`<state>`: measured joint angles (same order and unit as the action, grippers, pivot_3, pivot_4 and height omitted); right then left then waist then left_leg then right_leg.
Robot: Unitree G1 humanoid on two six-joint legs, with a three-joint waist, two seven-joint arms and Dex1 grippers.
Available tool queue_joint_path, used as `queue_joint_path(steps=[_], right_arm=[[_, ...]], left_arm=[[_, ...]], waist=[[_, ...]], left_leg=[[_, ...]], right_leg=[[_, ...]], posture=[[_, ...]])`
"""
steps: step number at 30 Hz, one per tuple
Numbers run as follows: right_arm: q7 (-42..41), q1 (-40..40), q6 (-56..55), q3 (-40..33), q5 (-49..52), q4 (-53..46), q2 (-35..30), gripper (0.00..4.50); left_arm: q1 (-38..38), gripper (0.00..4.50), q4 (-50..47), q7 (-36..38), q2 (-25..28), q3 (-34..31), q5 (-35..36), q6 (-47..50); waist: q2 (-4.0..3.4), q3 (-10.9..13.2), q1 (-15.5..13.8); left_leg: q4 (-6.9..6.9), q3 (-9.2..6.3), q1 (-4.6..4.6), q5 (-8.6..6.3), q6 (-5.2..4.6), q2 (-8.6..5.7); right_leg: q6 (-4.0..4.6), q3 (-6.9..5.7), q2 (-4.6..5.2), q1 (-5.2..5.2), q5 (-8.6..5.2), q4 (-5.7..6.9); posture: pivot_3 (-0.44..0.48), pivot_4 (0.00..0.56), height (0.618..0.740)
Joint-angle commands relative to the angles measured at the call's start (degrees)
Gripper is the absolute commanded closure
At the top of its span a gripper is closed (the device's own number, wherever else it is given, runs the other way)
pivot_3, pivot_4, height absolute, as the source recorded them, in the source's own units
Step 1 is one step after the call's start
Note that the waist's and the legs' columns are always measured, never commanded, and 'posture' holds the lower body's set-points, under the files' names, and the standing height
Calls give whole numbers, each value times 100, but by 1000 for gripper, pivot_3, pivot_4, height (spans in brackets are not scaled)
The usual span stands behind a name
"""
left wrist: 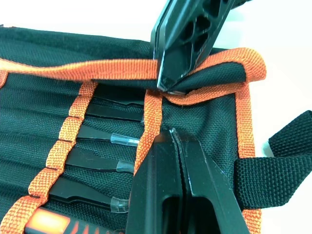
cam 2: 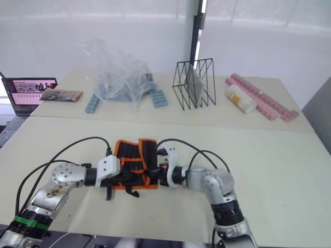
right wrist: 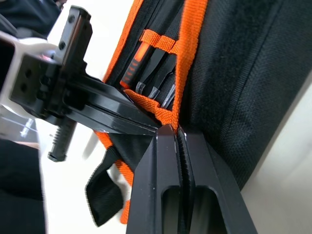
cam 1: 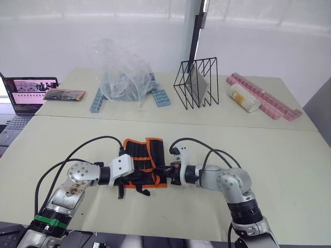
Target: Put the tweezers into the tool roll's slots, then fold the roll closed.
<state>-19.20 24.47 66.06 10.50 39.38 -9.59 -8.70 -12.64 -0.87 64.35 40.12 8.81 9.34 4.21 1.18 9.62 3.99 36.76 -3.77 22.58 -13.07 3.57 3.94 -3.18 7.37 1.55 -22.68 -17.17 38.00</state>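
At the far left edge of the table an open laptop stands beside a small flat packet. Further right along the back are a crumpled clear plastic bag lying over blue blocks, a black wire rack, a pale bottle on its side and a long pink strip. On the nearer table the left gripper reaches in from the left onto the tool roll, which lies open near the middle of the table between the two arms, its black strap trailing off one side. In the left wrist view that gripper's fingers are pressed together on the orange-edged fabric of the roll. The tweezers sit side by side in the roll's slots, their tips capped in clear sleeves. From the right, the right gripper meets the roll's edge; its fingers are closed, pinching the orange border next to the left gripper's tips.
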Motion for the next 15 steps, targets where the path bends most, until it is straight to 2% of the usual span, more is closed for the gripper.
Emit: queue_joint_path(steps=[1,5,6,12,15], right_arm=[[16,-205,-95,279,-480,419,-196,4488],[-145,-244,-293,415,-611,566,-218,4488],[-197,-249,-265,372,-542,603,-180,3902],[-517,-197,-69,-191,-60,728,-18,1982],[-682,-107,-38,-361,45,811,-121,1982]], left_arm=[[153,4500,-34,-35,122,-40,-32,167],[243,4500,-139,-68,185,-97,-3,225],[275,4500,-170,-74,203,-114,4,237],[401,4500,-292,-100,274,-183,16,296],[443,4500,-331,-114,305,-207,26,313]], waist=[[0,0,7],[2,-3,25],[3,-3,26],[2,-4,27],[1,-3,19]], left_leg=[[0,0,-7,0,0,0],[-6,0,-33,0,0,1],[-8,0,-37,0,0,2],[-11,0,-44,0,0,3],[-11,0,-43,0,0,2]], right_leg=[[0,0,0,5,0,0],[2,0,-1,29,-2,-1],[3,0,-1,31,-3,-1],[3,1,-3,35,-3,1],[3,2,-2,35,-3,1]], posture=[[0,150,720],[0,150,720],[0,150,720],[0,150,720],[0,150,720]])
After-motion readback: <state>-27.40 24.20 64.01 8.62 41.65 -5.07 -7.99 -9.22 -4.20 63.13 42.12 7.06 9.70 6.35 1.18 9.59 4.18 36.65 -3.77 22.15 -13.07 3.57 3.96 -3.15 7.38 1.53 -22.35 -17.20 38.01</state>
